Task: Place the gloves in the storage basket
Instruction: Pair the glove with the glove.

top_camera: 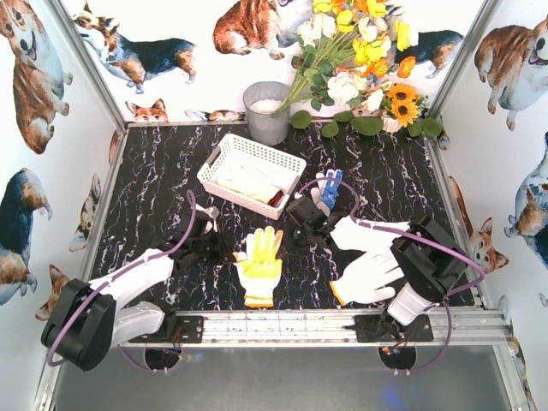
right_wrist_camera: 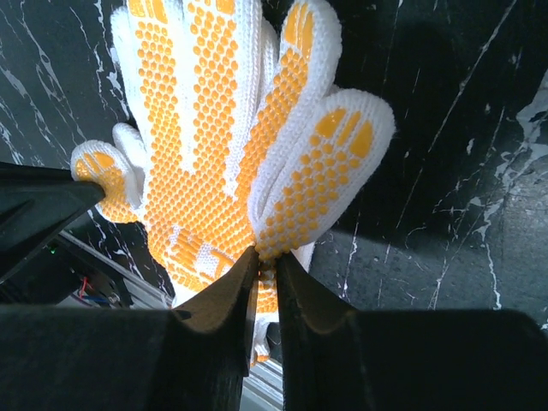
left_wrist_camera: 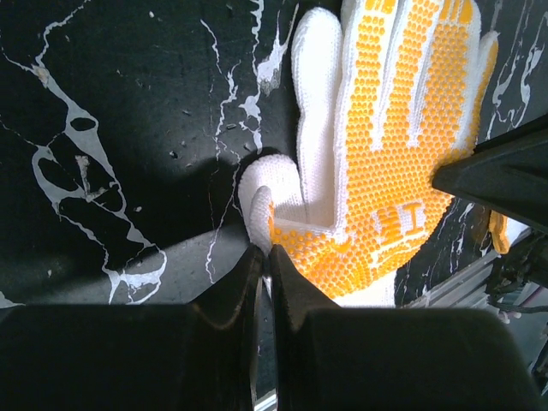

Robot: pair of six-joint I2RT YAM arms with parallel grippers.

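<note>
A white glove with yellow dots [top_camera: 259,270] [left_wrist_camera: 402,128] [right_wrist_camera: 197,128] lies palm up on the black marble table, near the front. My right gripper [top_camera: 289,244] [right_wrist_camera: 267,255] is shut on the base of its little finger, which is pulled up and folded. My left gripper [top_camera: 227,253] [left_wrist_camera: 265,250] is shut, its tips against the glove's thumb [left_wrist_camera: 261,210]; a fold of white fabric shows caught between them. Two white gloves [top_camera: 368,278] [top_camera: 370,233] lie to the right, and a blue-palmed one [top_camera: 328,190] behind them. The white storage basket [top_camera: 267,149] at mid-table holds pale gloves, one red-cuffed.
A round grey bucket [top_camera: 268,111] stands at the back wall beside a bunch of flowers [top_camera: 360,51]. A metal rail [top_camera: 282,324] runs along the near edge with both arm bases on it. Corgi-printed walls close in the left, right and back sides.
</note>
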